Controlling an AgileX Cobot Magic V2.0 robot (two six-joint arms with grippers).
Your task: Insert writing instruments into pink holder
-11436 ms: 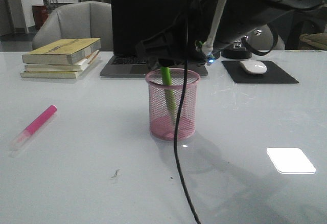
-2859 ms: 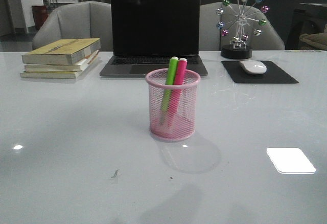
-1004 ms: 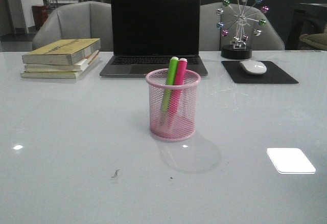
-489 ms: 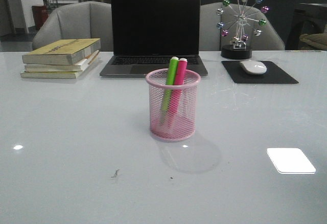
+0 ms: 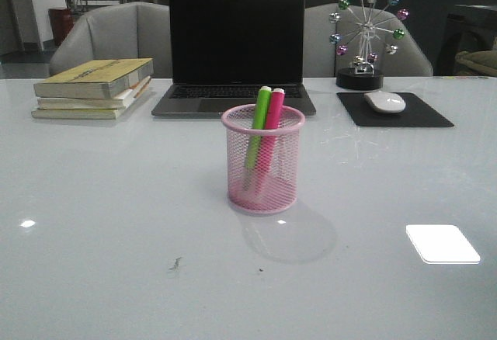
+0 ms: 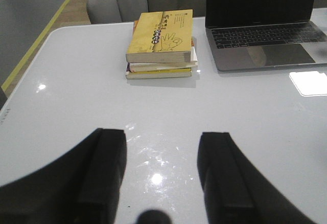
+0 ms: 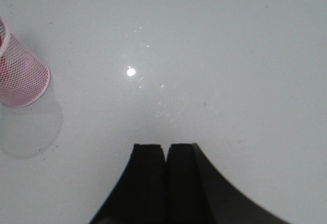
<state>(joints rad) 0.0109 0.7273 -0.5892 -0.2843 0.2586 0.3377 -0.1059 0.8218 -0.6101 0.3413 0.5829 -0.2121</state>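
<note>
A glossy white table [image 5: 101, 223] in a dim office fills the foreground, bare near its front edge apart from a bright rectangle of reflected light and a small dark speck. At its centre stands the pink holder [image 5: 263, 159], a mesh cup upright on its base, with both writing instruments inside: the green marker [image 5: 256, 126] and the pink marker [image 5: 269, 130] lean side by side, their tops poking just above the rim. Neither arm appears in the front view. From the wrist cameras, the left gripper [image 6: 161, 170] hangs over bare table with its fingers spread well apart and nothing between them, while the right gripper [image 7: 164, 175] has its fingers pressed together, empty, with the holder well off to one side. Farther back sit a stack of books [image 5: 93, 88] on the left, an open laptop [image 5: 233, 49] with a dark screen directly behind the cup, and a white mouse [image 5: 385, 102] on a black mouse pad [image 5: 396, 111] to the right; a small ferris-wheel ornament [image 5: 363, 33] and grey chairs close the scene. Judged from this layout, the insertion looks complete: no marker lies loose on the table, and the next move calls for nothing beyond keeping both arms clear of the cup.
</note>
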